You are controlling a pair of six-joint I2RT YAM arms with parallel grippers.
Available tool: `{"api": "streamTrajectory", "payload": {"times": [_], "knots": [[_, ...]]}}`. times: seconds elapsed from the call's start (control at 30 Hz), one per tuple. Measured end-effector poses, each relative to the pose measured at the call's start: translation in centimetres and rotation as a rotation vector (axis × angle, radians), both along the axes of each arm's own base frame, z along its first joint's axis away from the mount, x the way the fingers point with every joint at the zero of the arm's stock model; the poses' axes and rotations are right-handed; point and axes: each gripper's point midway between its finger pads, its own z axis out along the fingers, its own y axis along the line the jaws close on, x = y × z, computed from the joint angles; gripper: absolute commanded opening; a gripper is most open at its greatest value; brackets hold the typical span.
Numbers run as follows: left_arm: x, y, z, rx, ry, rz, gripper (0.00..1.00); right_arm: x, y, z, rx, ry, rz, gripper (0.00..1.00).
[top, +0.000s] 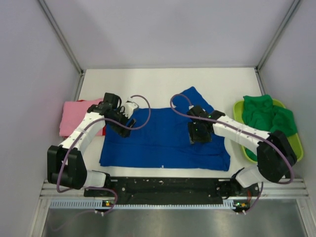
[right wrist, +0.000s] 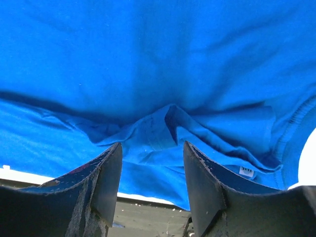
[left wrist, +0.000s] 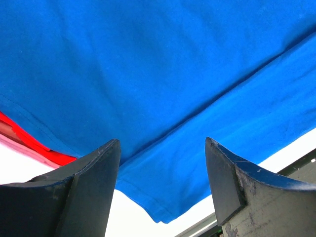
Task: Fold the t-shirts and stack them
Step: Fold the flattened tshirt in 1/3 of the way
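Top external: royal-blue t-shirt [top: 163,140] lies spread flat on the white worktop [top: 158,84], centre, toward the near edge. One sleeve pokes out at its far right corner. Pink t-shirt [top: 74,116] lies folded at the left, just beside the blue one's left edge. Green t-shirts [top: 269,116] are heaped in a lime basket [top: 297,148] at the right.

Left wrist: left fingers [left wrist: 94,182] stand wide apart with nothing between them, low over the blue shirt's left part. A hem and a straight crease run beneath, with a strip of pink cloth past the hem.

Right wrist: right fingers [right wrist: 106,177] are moderately parted and grip nothing, over the shirt's right part. The blue cloth is bunched into a small ridge just ahead of the tips. A white label [right wrist: 247,171] shows near the seam.
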Motion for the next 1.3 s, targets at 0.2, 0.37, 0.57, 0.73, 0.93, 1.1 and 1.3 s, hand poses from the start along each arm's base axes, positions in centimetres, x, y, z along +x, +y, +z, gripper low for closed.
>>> {"api": "streamTrajectory", "payload": {"times": [0.2,0.37,0.57,0.73,0.93,1.1,1.3], "knots": [[-0.2,0.2,-0.3,0.010,-0.003,0.005,0.73,-0.2,-0.1,-2.3,-0.039,0.071,-0.013,0.24],[-0.2,0.5,-0.4,0.024,-0.005,0.010,0.73,0.2,-0.4,-2.7,-0.055,0.067,-0.029,0.00],[-0.1,0.6,-0.1,0.024,-0.021,0.012,0.73,1.4,-0.4,-2.8,-0.081,0.041,-0.015,0.00],[-0.1,0.7,-0.1,0.029,-0.022,0.013,0.73,4.6,1.4,-2.3,-0.076,-0.041,0.052,0.00],[-0.3,0.9,-0.3,0.040,-0.018,0.017,0.73,8.1,4.6,-2.4,-0.078,-0.122,0.153,0.00],[-0.3,0.9,-0.4,0.042,-0.018,0.018,0.73,8.9,5.2,-2.8,-0.095,-0.151,0.188,0.00],[-0.4,0.6,-0.5,0.026,-0.006,0.010,0.73,9.5,6.2,-2.6,-0.059,-0.177,0.221,0.57]]}}
